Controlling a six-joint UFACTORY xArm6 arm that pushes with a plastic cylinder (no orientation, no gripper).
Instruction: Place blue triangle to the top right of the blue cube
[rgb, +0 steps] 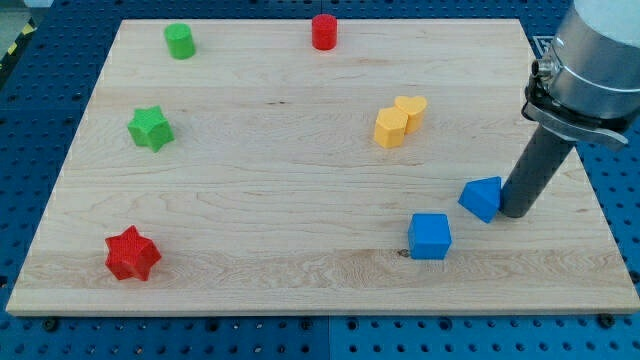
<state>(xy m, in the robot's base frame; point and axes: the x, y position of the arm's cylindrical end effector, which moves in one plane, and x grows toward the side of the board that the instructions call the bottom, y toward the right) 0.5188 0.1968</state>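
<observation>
The blue triangle (482, 197) lies on the wooden board (300, 160) near the view's right, up and to the right of the blue cube (430, 236). A small gap separates the two. My tip (516, 212) stands just right of the blue triangle, touching or nearly touching its right side. The rod rises from there to the arm at the view's top right.
A yellow hexagon block (390, 127) and a yellow heart (411, 110) sit together right of centre. A red cylinder (324, 31) and green cylinder (180, 41) stand near the top. A green star (150, 128) and red star (132, 254) lie at the left.
</observation>
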